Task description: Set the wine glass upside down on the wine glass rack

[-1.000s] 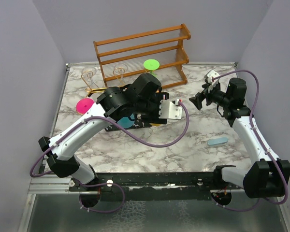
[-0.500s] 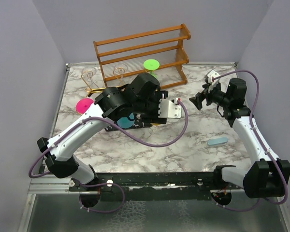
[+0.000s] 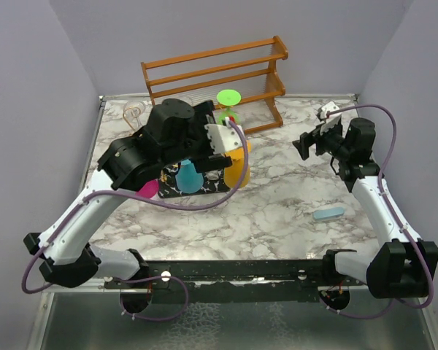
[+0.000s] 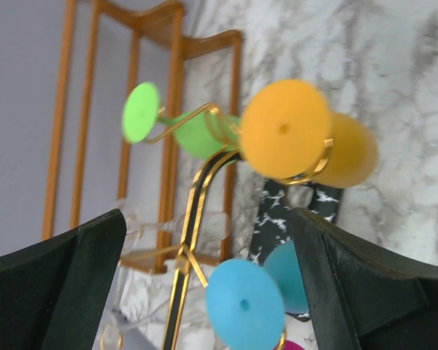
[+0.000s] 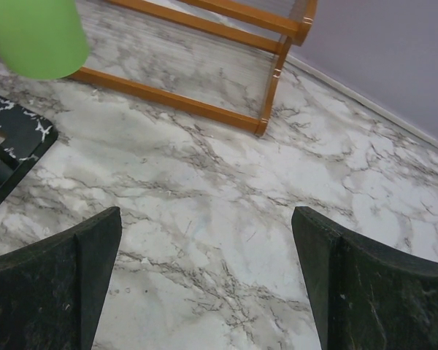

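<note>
Rack [image 4: 196, 197], one; orange glass [image 4: 285, 130], one; shelf [image 5: 175, 103], one.

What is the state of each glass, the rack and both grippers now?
orange wine glass, hung upside down on rack
green wine glass, hung upside down on rack
blue wine glass, hung upside down
wine glass rack, upright
left gripper, jaws open, empty
right gripper, jaws open, empty

The thin gold wire wine glass rack [image 4: 192, 211] is shiny polished metal on a smooth black white-veined slab base [image 4: 277, 219]. The orange wine glass [image 4: 285, 130], green wine glass [image 4: 141, 111] and blue wine glass [image 4: 244, 305] look like matt opaque plastic. The orange-brown two-tier shelf [image 5: 168, 98] is smooth varnished wood, and the white grey-veined marble-look tabletop [image 5: 204, 211] has a faint sheen
</note>
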Robot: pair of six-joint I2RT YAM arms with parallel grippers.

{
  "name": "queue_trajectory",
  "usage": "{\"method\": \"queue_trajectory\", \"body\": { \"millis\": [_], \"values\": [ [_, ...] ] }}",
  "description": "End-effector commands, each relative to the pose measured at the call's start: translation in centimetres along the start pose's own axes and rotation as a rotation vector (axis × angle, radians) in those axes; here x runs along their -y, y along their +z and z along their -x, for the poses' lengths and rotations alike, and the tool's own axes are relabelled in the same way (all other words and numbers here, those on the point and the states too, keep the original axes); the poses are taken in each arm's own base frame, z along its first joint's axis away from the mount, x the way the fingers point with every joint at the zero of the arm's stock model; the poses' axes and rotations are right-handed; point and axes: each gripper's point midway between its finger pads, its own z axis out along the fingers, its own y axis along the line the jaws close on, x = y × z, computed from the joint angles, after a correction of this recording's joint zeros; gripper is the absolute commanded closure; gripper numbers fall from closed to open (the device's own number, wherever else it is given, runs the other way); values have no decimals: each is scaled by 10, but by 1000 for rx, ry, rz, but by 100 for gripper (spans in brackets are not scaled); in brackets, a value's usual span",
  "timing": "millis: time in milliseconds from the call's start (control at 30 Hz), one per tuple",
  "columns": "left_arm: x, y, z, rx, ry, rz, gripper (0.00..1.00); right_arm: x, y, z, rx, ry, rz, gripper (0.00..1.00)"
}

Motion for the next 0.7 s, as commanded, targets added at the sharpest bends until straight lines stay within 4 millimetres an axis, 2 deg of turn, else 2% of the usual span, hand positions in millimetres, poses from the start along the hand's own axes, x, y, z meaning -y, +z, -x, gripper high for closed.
{"method": "queue_trajectory", "body": {
  "millis": [0,133,267,467,500,567,667],
  "values": [
    [-72,-34,-15,5,-151,379,1,40,-10,33,57,9,-203,1],
    [-115,-78,-40,0,-290,653,1,61,-16,39,36,63,-319,1],
    [-141,-116,-79,-11,-453,897,1,76,-22,46,-35,67,-375,1],
    [-138,-133,-135,-8,-613,1040,1,83,-17,42,-186,33,-331,1],
    [-135,-132,-144,-3,-631,1051,1,83,-17,44,-193,30,-327,1],
    [-135,-145,-163,18,-709,1151,1,83,-19,50,-192,28,-322,1],
    [-137,-164,-177,41,-747,1245,1,84,-25,65,-153,14,-330,1]
  ]
}}
